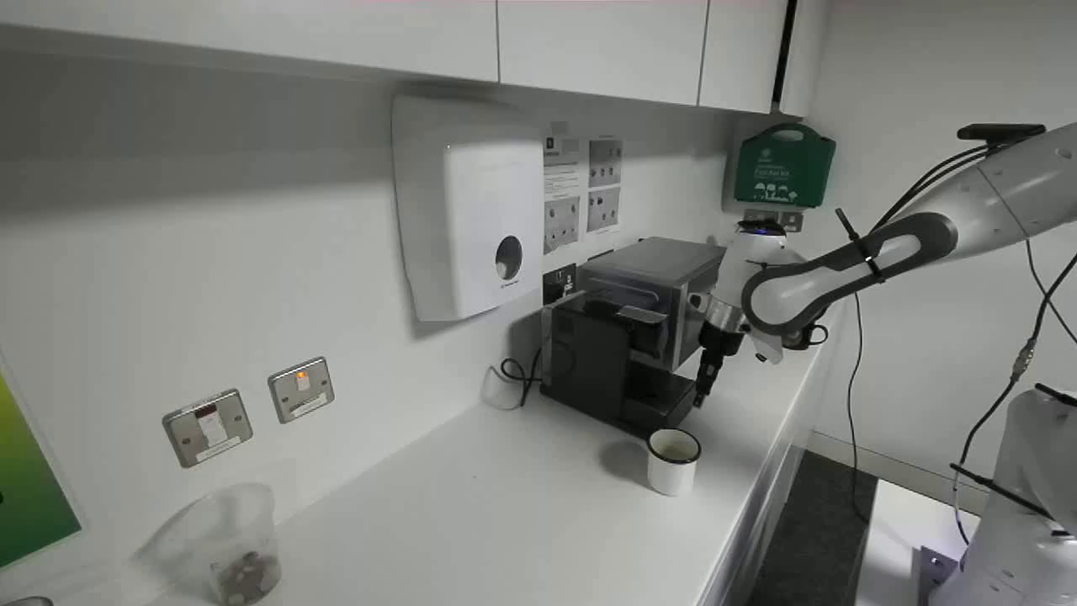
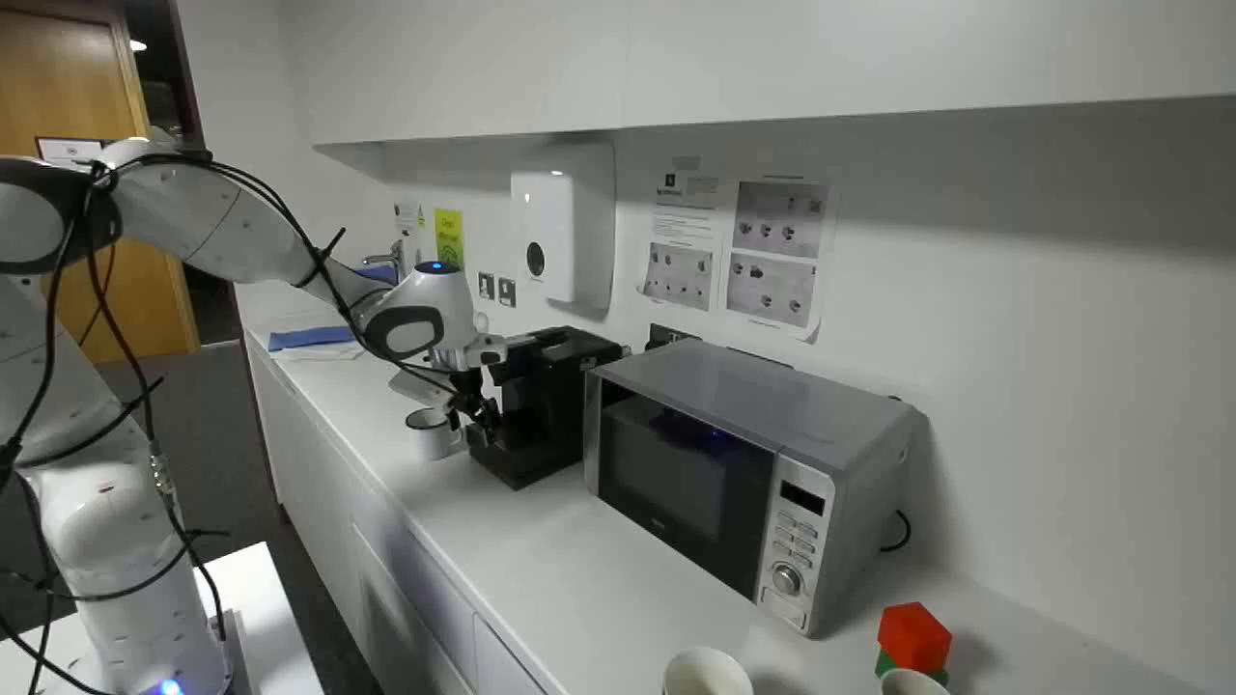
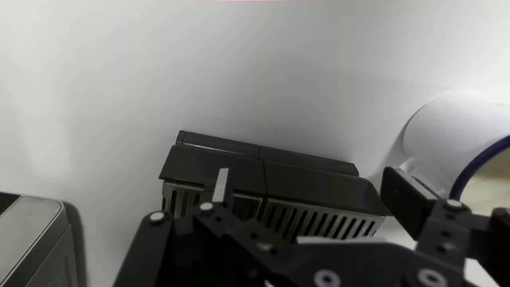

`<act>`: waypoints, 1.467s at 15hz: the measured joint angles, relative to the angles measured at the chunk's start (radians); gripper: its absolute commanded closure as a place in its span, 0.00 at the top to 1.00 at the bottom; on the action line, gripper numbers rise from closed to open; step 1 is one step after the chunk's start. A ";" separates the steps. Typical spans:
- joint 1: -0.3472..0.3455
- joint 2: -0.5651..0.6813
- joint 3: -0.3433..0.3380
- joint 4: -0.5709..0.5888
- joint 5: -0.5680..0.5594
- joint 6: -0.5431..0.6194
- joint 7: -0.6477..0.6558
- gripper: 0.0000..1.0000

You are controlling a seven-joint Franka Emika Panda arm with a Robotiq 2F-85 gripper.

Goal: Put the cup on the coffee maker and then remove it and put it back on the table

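One dark-rimmed white mug [image 1: 672, 473] stands on the white countertop [image 1: 505, 505] just beside the spread, empty pincer [image 3: 310, 182], black coffee maker [image 1: 599, 362] alongside; step presumably first pick-up, next move calling for a sideways shift to straddle the mug.

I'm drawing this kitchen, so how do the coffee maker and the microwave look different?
The microwave is grey around a dark door; the coffee maker is mostly black. The microwave is wider than the coffee maker. The microwave has a front knob, while the coffee maker has an open nook. Both are boxy and stand on the table.
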 measured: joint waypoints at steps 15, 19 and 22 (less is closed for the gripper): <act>0.003 -0.065 0.134 0.000 0.070 -0.128 0.277 1.00; 0.009 -0.083 0.158 0.000 0.074 -0.133 0.341 1.00; 0.009 -0.091 0.168 0.000 0.074 -0.136 0.364 1.00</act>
